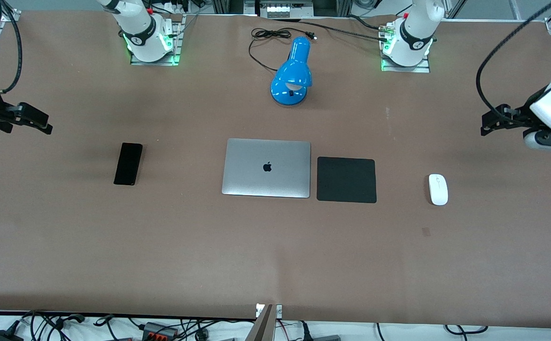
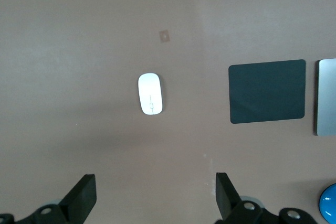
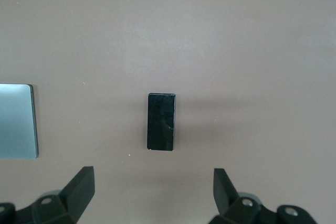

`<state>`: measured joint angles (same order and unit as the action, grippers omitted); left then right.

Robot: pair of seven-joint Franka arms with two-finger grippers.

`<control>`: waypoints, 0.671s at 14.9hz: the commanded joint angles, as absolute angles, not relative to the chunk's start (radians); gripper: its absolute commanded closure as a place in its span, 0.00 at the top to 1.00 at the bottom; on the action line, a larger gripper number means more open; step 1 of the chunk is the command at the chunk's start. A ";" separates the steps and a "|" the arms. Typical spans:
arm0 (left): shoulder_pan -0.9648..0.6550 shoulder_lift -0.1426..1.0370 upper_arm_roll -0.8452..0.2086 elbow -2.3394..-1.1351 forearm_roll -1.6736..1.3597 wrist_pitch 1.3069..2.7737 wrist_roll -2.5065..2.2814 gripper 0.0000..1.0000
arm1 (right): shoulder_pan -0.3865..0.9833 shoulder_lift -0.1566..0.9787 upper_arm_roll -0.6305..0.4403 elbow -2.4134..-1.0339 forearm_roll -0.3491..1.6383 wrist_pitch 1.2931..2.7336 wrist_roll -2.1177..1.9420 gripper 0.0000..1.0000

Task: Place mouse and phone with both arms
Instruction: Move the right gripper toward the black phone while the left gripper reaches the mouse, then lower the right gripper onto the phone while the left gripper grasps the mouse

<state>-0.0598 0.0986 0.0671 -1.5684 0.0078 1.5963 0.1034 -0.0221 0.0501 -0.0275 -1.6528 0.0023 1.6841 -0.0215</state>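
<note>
The white oval mouse (image 1: pixel 438 189) lies on the table toward the left arm's end, beside the black mat; it also shows in the left wrist view (image 2: pixel 150 94). The black phone (image 1: pixel 128 163) lies flat toward the right arm's end, and shows in the right wrist view (image 3: pixel 160 121). My left gripper (image 1: pixel 487 126) hangs high over the table near the mouse, open and empty (image 2: pixel 156 195). My right gripper (image 1: pixel 45 126) hangs high over the table near the phone, open and empty (image 3: pixel 153 190).
A closed silver laptop (image 1: pixel 266 167) lies mid-table with a square black mat (image 1: pixel 346 180) beside it, between laptop and mouse. A blue desk lamp (image 1: pixel 293 73) with a black cord stands farther from the front camera, between the arm bases.
</note>
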 commanded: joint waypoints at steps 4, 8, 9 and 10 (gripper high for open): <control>-0.031 0.322 0.072 -1.543 0.020 1.615 0.110 1.00 | -0.029 0.155 -0.023 -1.721 -0.011 1.768 -0.017 1.00; -0.008 0.431 0.072 -1.630 0.020 1.855 0.106 1.00 | -0.026 0.169 -0.025 -1.914 -0.060 1.988 -0.015 1.00; -0.003 0.434 0.072 -1.682 0.018 1.938 0.106 1.00 | -0.028 0.179 -0.023 -1.958 -0.060 2.029 -0.011 1.00; 0.001 0.433 0.071 -1.750 0.018 2.041 0.106 1.00 | -0.026 0.196 -0.023 -1.994 -0.060 2.063 0.009 1.00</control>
<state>-0.0085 0.4582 0.0712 -1.6409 0.0079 1.9059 0.1034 -0.0235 0.2075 -0.0283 -1.8898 -0.0428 1.9828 -0.0176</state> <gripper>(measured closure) 0.000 0.000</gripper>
